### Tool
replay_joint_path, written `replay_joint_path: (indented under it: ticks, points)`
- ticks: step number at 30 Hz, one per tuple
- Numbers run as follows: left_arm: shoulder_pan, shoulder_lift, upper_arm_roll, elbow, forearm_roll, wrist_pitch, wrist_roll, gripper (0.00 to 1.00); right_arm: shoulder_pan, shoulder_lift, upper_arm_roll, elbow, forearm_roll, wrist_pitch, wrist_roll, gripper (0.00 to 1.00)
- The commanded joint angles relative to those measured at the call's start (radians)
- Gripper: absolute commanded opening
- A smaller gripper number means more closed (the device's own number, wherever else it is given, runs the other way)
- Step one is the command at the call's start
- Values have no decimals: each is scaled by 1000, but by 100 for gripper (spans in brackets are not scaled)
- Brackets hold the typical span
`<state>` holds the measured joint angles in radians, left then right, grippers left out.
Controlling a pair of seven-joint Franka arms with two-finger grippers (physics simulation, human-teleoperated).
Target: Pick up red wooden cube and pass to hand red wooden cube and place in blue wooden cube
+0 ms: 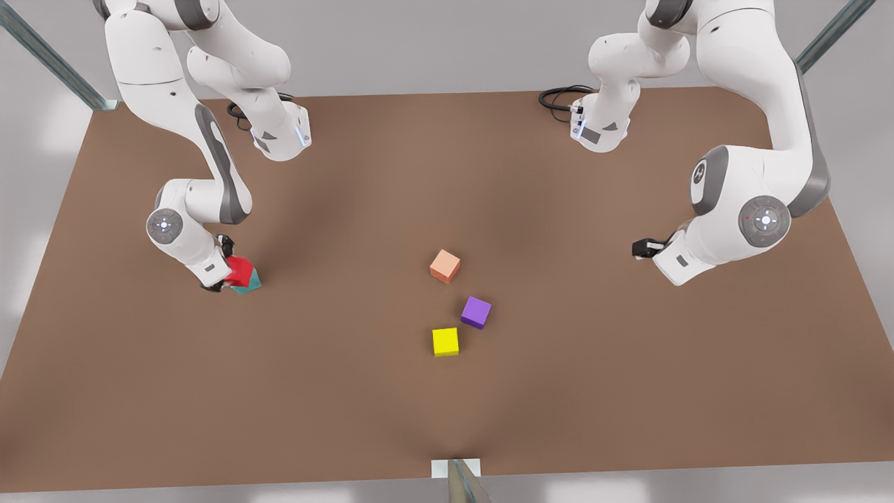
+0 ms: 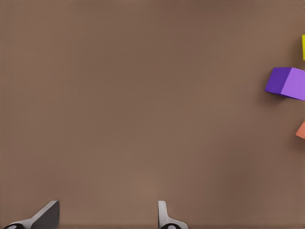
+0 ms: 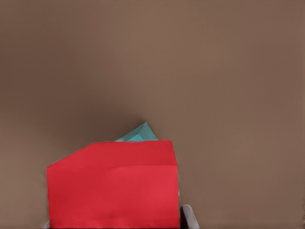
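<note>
Red cube [image 1: 239,271], stiff and light, sits clamped by its flat sides in the right gripper [image 1: 225,279] at the front view's left, above the teal cube [image 1: 250,283]. Left gripper [image 1: 639,248] waits at right, fingers spread, empty.

A big flat brown table top [image 1: 391,419] takes up most of the room; a plain grey wall [image 1: 433,49] stands behind it at 12 o'clock; slanted grey metal bars [image 1: 52,63] sit at 10 and 2 o'clock; the light is soft.
</note>
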<state>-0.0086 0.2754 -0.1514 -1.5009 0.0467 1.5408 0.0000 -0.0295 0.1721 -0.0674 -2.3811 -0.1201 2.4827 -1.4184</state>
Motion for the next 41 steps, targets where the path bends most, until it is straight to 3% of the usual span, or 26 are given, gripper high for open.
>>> replay_joint_path:
  ticks: [1, 16, 22, 24, 26, 29, 30, 32, 34, 41]
  points:
    - [-1, -1, 0, -1, -1, -1, -17, 100, 0, 1, 0, 0, -1, 9, 41, 100]
    - [-1, -1, -2, 1, 1, -1, -17, 100, 7, -55, 5, 10, -1, -76, 44, 100]
    - [1, -1, -2, -1, -1, -1, -17, 100, 22, -148, 12, 72, 59, -298, 85, 100]
    - [4, 1, -2, -1, -4, -2, -18, 100, 34, -132, 17, 203, 96, -465, 352, 100]
    - [1, -1, -2, 1, -4, -65, -17, 100, 46, -16, 15, 451, 163, -697, 636, 100]
    - [13, 1, 1, 2, 4, -77, -17, 100, 56, 55, 15, 674, 185, -798, 1292, 100]
    - [12, -1, 1, 2, 1, -80, -43, 100, 82, 47, 17, 764, 183, -941, 1464, 100]
    - [10, -2, 0, 14, 1, -116, -75, 100, 94, 4, 17, 895, 171, -1113, 1529, 100]
    - [7, -2, 0, 21, -1, -130, -77, 100, 86, -80, 12, 873, 142, -1099, 1510, 100]
    - [7, -2, 0, 34, -18, -237, -69, 100, 83, -125, 6, 881, 120, -1104, 1518, 100]
